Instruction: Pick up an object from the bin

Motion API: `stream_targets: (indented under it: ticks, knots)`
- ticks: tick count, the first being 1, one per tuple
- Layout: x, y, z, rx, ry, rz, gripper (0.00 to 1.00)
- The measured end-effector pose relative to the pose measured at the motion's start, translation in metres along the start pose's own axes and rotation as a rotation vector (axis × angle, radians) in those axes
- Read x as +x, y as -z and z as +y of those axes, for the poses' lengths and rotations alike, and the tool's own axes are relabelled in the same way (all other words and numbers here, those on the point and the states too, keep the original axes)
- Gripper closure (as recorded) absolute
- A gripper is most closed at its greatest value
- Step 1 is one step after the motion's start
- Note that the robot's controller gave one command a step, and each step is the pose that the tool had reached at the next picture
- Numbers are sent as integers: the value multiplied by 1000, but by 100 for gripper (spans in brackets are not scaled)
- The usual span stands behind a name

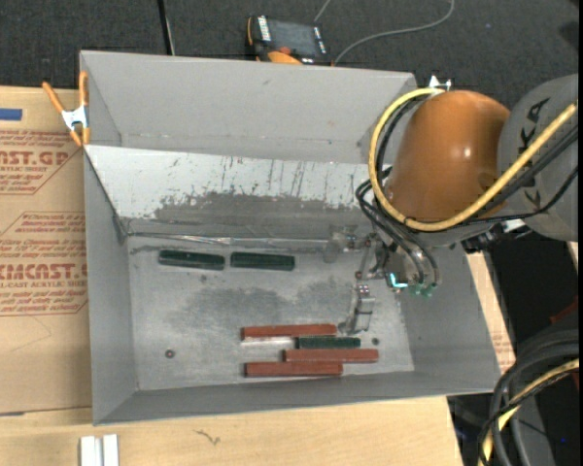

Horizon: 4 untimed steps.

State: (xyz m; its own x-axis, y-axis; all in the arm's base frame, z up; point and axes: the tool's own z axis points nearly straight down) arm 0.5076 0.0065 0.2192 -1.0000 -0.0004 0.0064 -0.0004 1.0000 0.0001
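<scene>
Bin: a grey metal bin [272, 105] with sloping walls and a scuffed, scratched floor.
Far side of floor: two dark green sticks [191, 258] lie end to end just below the back wall. Both lie flat, running left to right.
Near side of floor: a small cluster of flat sticks, all lying left to right and side by side.
Cluster, top: a reddish-brown stick [282, 332] with a pale stick [270, 342] tucked against its lower left edge.
Cluster, middle: a short green stick [328, 342], its right end toward the right wall, and just below it a second reddish-brown stick [332, 355].
Cluster, bottom: a third reddish-brown stick [293, 368], set further left than the one above it.
Tool: the tool [362, 318] hangs low at the right end of the cluster, nearest the short green stick's right end. Whether it touches cannot be told.
Tool state: released or clenched cannot be told, and nothing is seen in its hold.
Arm: it reaches in from the right, with a rounded orange cover [447, 153] ringed by yellow and black cables [379, 153].
Writing: dark letters on the arm's grey casing [544, 153], crossed by a cable and not fully readable.
</scene>
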Motion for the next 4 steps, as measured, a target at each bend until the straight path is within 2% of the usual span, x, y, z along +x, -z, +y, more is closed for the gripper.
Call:
stream_targets:
  ticks: [1,2,3,4]
  knots:
    - [13,-139,-27,-1,-61,2,0]
    - [11,-134,-27,-1,-60,-5,100]
    - [-18,-5,-24,-1,-74,-17,100]
    - [17,-49,-9,-1,-55,-1,100]
